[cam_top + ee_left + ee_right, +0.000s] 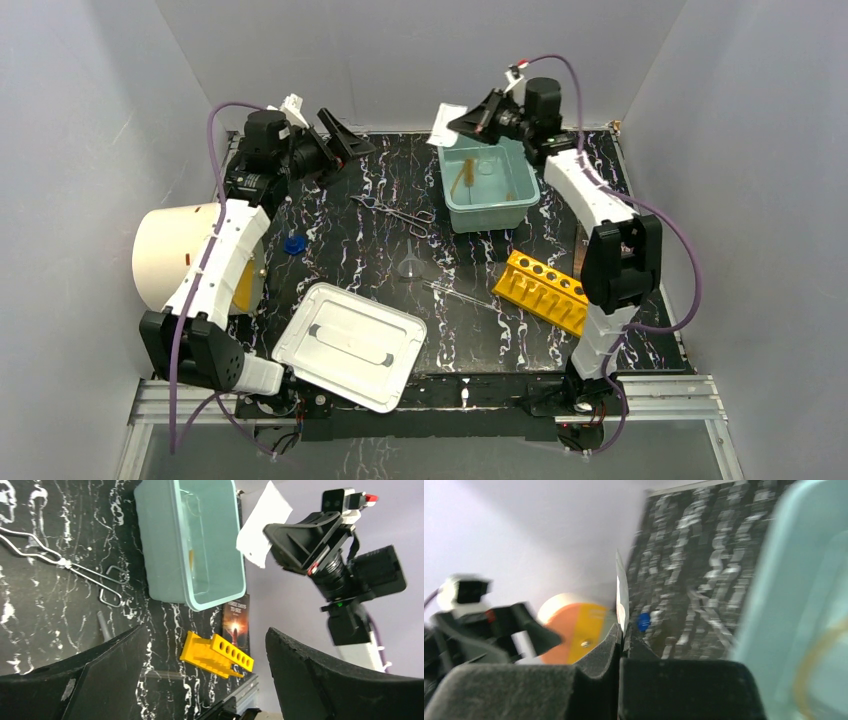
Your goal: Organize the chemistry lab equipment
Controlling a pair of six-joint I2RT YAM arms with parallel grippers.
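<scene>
My right gripper (468, 122) is shut on the small white-filled bag (444, 126), held in the air over the far left corner of the teal bin (520, 190). In the right wrist view the bag (620, 587) shows edge-on between the closed fingers. The tan rubber tube (462, 178) lies inside the bin. My left gripper (345, 140) hangs open and empty at the far left of the mat. Metal scissors (400, 212), clear funnel (410, 268), thin glass rod (460, 296), yellow holed rack (545, 290) and blue cap (294, 243) lie on the mat.
A big white drum (185, 255) with an orange face lies at the left under my left arm. A white lid (348, 345) rests at the near edge. A dark-covered book (236, 620) lies right of the bin, near the rack (217, 655).
</scene>
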